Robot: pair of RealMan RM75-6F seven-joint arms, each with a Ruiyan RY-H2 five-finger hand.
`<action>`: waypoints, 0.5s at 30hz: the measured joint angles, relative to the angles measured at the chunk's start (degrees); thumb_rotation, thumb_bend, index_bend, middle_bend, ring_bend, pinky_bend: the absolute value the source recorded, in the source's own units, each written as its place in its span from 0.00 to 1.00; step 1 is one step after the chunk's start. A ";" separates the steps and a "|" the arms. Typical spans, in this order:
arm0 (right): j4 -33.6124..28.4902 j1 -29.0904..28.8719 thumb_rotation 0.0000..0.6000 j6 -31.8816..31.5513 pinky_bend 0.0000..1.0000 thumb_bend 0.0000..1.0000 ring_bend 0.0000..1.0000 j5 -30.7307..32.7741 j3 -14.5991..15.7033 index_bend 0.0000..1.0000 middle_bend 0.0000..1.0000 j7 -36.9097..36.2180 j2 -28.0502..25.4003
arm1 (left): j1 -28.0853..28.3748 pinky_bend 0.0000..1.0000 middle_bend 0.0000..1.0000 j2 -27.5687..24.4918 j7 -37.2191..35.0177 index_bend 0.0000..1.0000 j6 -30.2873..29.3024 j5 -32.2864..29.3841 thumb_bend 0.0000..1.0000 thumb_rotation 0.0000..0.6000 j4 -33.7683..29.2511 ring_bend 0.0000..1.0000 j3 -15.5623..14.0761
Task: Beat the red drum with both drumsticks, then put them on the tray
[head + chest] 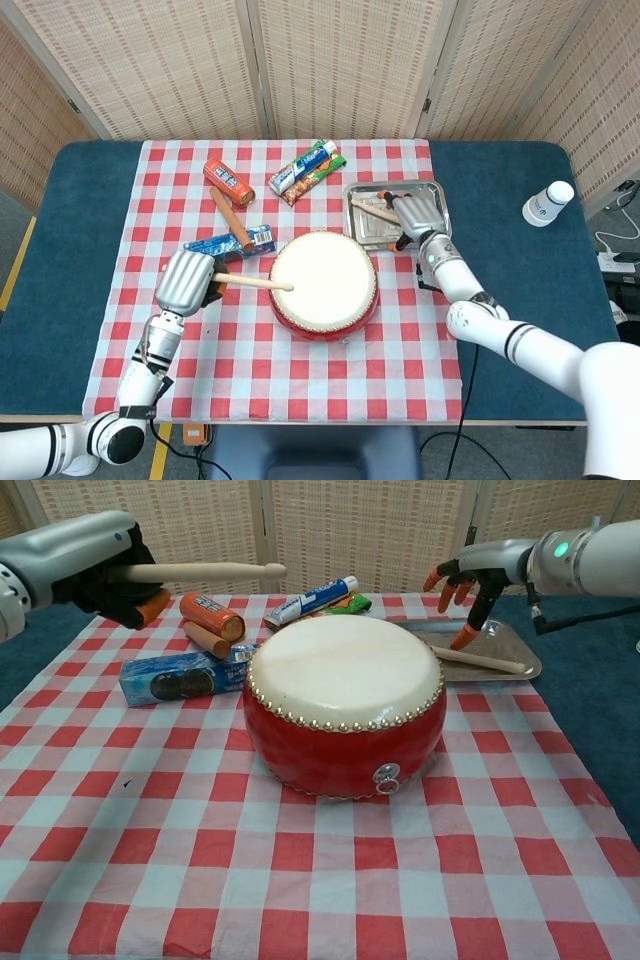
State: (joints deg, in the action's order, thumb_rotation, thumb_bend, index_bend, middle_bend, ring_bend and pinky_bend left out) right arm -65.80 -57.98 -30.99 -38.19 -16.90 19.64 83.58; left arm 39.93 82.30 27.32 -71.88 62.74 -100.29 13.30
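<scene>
At far left, one drumstick (pixel 195 571) is grasped by the left hand (pixel 110 575), whose fingers are clenched around its butt; the stick is held level, with its tip reaching over the near-left edge of the drum (pixel 345 705). In the head view the same hand (pixel 184 283) is seen just left of the drum (pixel 323 283), the stick (pixel 253 284) lying across the rim of the white skin. Behind the left hand, a blue packet (pixel 180 677), an orange tube (pixel 212 618) and a wooden roller (pixel 207 639) are laid on the checked cloth (pixel 200 860); a toothpaste tube and a green packet are seen further back. The red drum is set at the centre of the cloth. To its right, behind it, the metal tray (pixel 510 650) is placed, and the second drumstick (pixel 478 659) is seen lying inside it. The right hand (pixel 468 580) is held above the tray with its fingers spread and released, nothing being grasped; in the head view this hand (pixel 412 213) is shown over the tray (pixel 358 195), beside the stick (pixel 372 210). At far right, a white cup (pixel 547 204) is seen standing upright on the blue table (pixel 520 260).
</scene>
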 measured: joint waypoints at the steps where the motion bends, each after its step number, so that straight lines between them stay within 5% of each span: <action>1: -3.95 0.63 1.00 -0.92 0.37 0.06 0.22 -0.13 -0.13 0.19 0.27 -0.26 -2.24 | 0.06 1.00 1.00 0.10 0.32 1.00 -0.11 0.14 0.62 1.00 -0.04 0.97 0.02; 8: -31.26 5.42 1.00 -6.34 0.37 0.06 0.25 -0.43 -2.13 0.22 0.31 -4.17 -21.64 | 0.67 1.00 1.00 1.07 3.73 1.00 -0.80 0.95 0.62 1.00 -0.03 0.96 -0.09; 15: -46.07 7.58 1.00 -6.43 0.37 0.05 0.25 0.51 -4.39 0.23 0.33 -10.30 -34.61 | 1.69 1.00 1.00 2.93 9.38 1.00 -1.52 1.38 0.62 1.00 0.51 0.95 -0.44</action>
State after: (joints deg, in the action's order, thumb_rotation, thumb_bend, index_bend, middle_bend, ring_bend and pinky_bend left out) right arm -111.87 -50.40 -37.42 -37.67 -21.29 9.34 48.97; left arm 41.62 85.24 36.70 -73.40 64.13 -99.78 12.87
